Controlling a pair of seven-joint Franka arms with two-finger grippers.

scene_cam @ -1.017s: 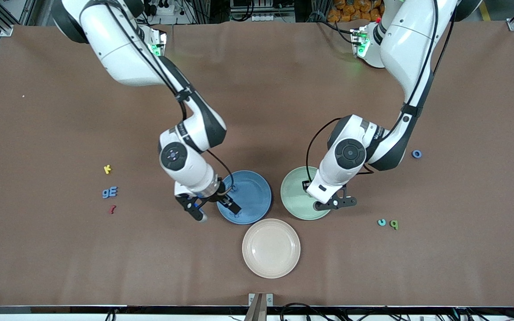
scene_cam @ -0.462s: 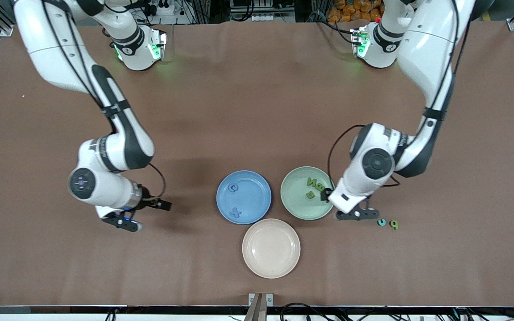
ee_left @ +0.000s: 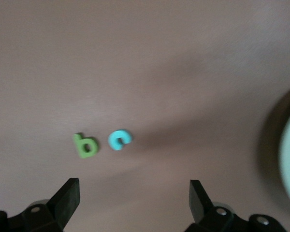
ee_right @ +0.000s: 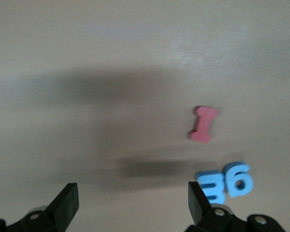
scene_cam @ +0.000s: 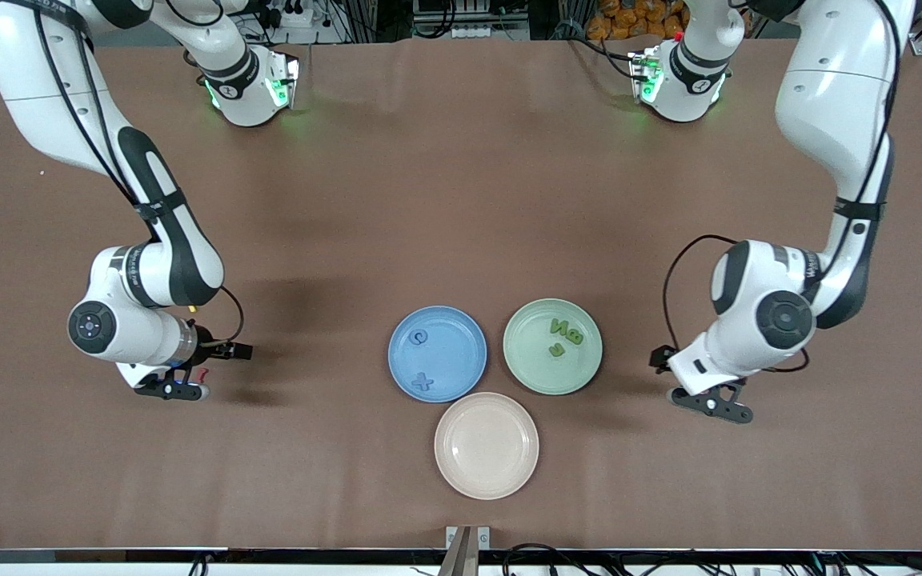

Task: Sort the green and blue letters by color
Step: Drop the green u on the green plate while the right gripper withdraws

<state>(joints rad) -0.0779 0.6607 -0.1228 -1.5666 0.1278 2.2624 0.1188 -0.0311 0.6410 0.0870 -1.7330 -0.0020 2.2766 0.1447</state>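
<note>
Hovering released, the left gripper (ee_left: pixel 130 203) hangs over a green letter (ee_left: pixel 85 145); the right gripper (ee_right: pixel 130 203), fingers apart, over 2 touching blue letters (ee_right: pixel 225 182).

We count three plates on the bench — one blue plate (scene_cam: pixel 461 374), one green plate (scene_cam: pixel 527 370) and one cream plate (scene_cam: pixel 486 446). The blue plate holds two blue letters (scene_cam: pixel 422 382), the green plate three green letters (scene_cam: pixel 561 336). Loose on the bench we count three blue letters (ee_right: pixel 226 183), one yellow letter, one red letter (ee_right: pixel 203 124), one green letter (ee_left: pixel 85 145) and one turquoise letter (ee_left: pixel 120 139).
</note>
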